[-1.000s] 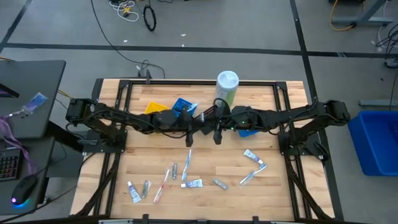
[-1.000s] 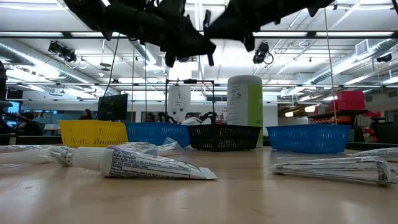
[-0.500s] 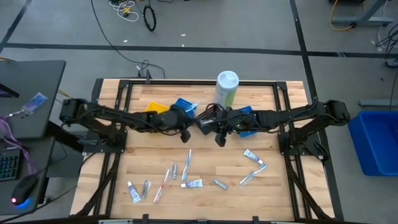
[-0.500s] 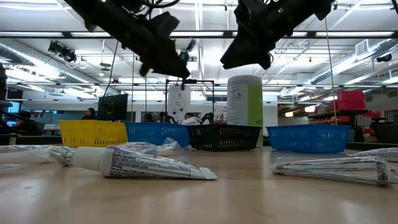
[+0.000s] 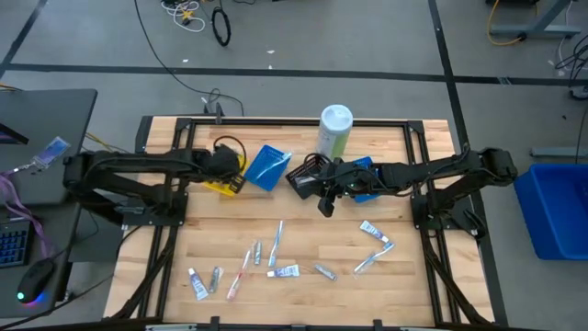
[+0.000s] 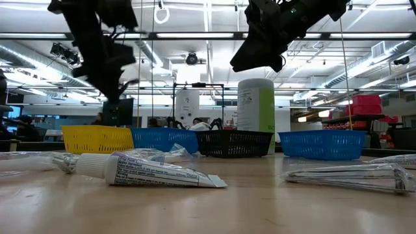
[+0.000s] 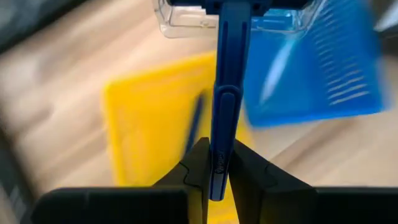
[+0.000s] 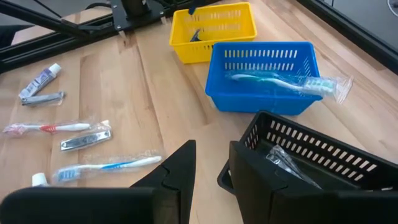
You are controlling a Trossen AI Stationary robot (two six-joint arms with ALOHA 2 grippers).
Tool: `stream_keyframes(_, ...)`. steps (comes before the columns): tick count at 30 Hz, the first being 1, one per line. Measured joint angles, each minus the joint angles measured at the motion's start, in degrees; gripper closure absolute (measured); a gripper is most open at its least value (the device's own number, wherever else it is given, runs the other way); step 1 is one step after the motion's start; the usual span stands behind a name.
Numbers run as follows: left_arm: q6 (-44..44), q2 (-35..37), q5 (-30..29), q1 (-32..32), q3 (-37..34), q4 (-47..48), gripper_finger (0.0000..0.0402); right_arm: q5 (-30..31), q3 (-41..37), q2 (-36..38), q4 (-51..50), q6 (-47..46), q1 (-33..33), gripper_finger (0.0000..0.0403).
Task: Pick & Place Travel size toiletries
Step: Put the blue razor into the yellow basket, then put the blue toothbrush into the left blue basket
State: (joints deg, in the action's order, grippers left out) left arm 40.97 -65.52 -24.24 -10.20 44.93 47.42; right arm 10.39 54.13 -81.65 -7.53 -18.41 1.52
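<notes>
My left gripper (image 5: 231,173) is shut on a blue razor (image 7: 224,93) with a clear cap over its head, above the yellow tray (image 7: 149,124) at the table's far left. My right gripper (image 8: 211,168) stands open with nothing between its fingers, just beside the black tray (image 8: 311,155), which holds a silvery wrapped item (image 8: 277,157). The blue tray (image 8: 261,74) holds a wrapped toothbrush (image 8: 280,81). Several toothbrushes and toothpaste tubes (image 5: 277,253) lie flat on the near half of the table. My left gripper pinches the razor's handle near its rear end (image 7: 217,163) between its two fingertips. The handle runs along the fingers, its capped head (image 7: 217,12) sticking out ahead of them. The fingers slant down toward the table's right. The razor is clear of the yellow tray.
A tall white-and-green canister (image 5: 335,129) stands at the far edge behind the trays. Another blue tray (image 5: 369,184) sits under my right arm. More toiletries (image 5: 375,241) lie at the near right. The wooden table (image 5: 413,276) has bare room at its near corners.
My left gripper has swung from the table's middle toward the left edge, tipping steeply downward and rolling, carrying the razor until it hangs over the yellow tray. My right gripper has stayed by the black tray, tipping down a little.
</notes>
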Motion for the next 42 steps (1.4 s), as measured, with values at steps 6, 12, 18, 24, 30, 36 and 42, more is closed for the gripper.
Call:
stream_keyframes(6, 3.54, -2.61, 2.03, -2.17, -4.55, 0.22, 0.0349, 0.00, 0.00, 0.00, 0.02, 0.02, 0.00, 0.0300)
stream_keyframes(12, 2.31, -6.85, 3.10, -3.23, -5.84, -1.40, 0.0345, 0.00, 0.00, 0.00, 0.02, 0.02, 0.00, 0.0298)
stream_keyframes(18, 1.83, -10.13, 3.10, -4.54, -5.84, -2.35, 0.0330, 0.00, 0.00, 0.00, 0.00, 0.02, 0.00, 0.0299)
stream_keyframes(24, 0.40, -10.60, 3.10, -5.14, -5.82, -2.32, 0.0303, 0.00, 0.00, 0.00, 0.01, 0.11, 0.00, 0.0299)
stream_keyframes(30, -0.02, -10.60, 2.76, -5.13, -5.27, -2.23, 0.0288, 0.00, 0.00, 0.00, 0.00, 0.90, 0.00, 0.0298)
stream_keyframes(36, 0.39, -10.58, 1.45, -3.53, -0.51, -2.04, 0.0288, -0.01, 0.00, 0.00, 0.01, 0.90, 0.00, 0.0299)
stream_keyframes(42, 5.05, -10.56, 0.77, 1.53, 5.86, -2.16, 0.0288, -0.02, 0.00, 0.00, 0.00, 0.90, 0.00, 0.0299)
